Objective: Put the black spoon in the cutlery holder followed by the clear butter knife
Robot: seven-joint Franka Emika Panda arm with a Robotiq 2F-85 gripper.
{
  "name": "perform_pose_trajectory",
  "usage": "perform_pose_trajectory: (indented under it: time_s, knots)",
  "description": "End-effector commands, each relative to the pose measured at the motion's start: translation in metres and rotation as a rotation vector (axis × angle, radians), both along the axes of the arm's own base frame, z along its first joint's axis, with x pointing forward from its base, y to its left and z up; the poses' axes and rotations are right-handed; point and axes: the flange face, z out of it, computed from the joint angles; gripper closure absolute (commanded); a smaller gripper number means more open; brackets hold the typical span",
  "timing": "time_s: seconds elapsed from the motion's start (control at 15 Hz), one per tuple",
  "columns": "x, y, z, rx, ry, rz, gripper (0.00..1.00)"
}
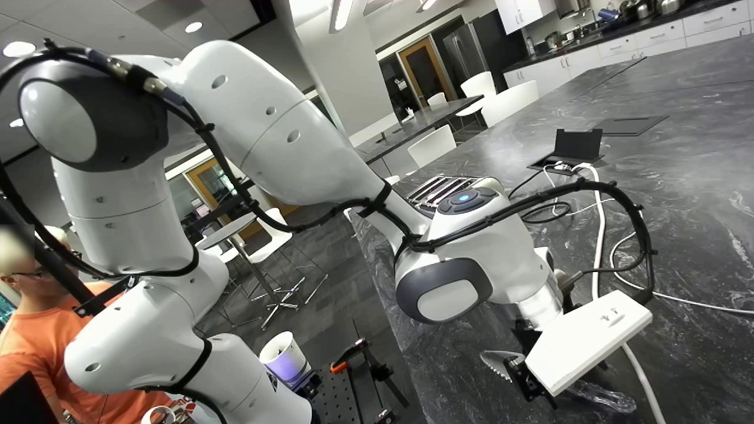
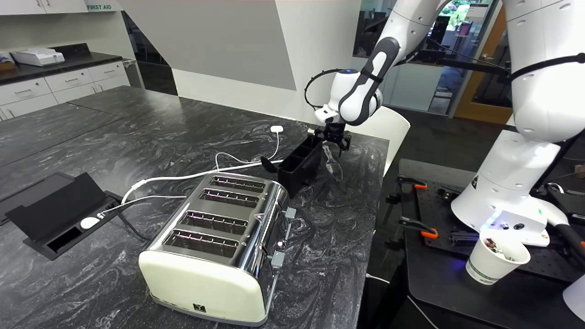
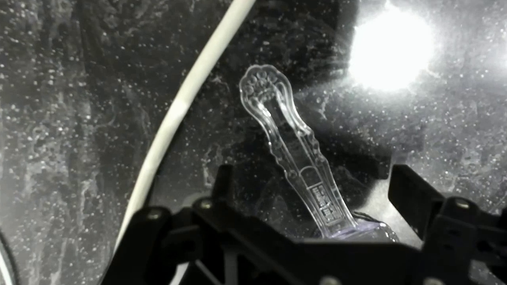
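The black two-finger hand point(image 3: 312, 172) is set wide, its fingers well spread. In the wrist view, the scalloped handle of the transparent plastic butter knife point(image 3: 303, 158) lies between the fingers, with a visible gap on each side; the body of the hand hides the blade end.

The knife rests on the dark grey, white-veined surface point(image 2: 329, 237), just beside the long wall of the narrow, black, open-topped cutlery holder point(image 2: 308, 171). It occupies the side of the holder facing the surface edge; a strip of surface separates knife from edge. The hand is near one end of the holder.

At the holder's other end, a small, black, rounded form, apparently the black spoon point(image 2: 268, 164), projects past the rim; its seating cannot be determined. Beyond that end stands the cream-and-silver four-slot toaster point(image 2: 205, 274).

On the side of the holder opposite the knife, a thick white cable point(image 2: 164, 177) runs to a black flip-up outlet box point(image 2: 55, 208). Past the cable, the surface extends broadly.
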Motion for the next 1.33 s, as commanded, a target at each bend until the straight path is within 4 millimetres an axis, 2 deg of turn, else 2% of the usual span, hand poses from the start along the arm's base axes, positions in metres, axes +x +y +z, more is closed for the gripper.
perform_pose_trajectory:
  time_s: [0.0, 0.13, 0.67, 1.0, 1.27]
  knots:
    - [0.005, 0.001, -0.004, -0.006, 0.020, 0.022, 0.25]
    - [0.005, 0.002, -0.006, -0.003, 0.023, 0.026, 0.34]
    - [0.006, -0.003, 0.001, -0.008, 0.022, 0.013, 0.95]
    - [-0.011, -0.018, 0.023, -0.055, 0.022, -0.042, 0.93]
    - [-0.038, -0.035, 0.056, -0.101, 0.029, -0.037, 0.93]
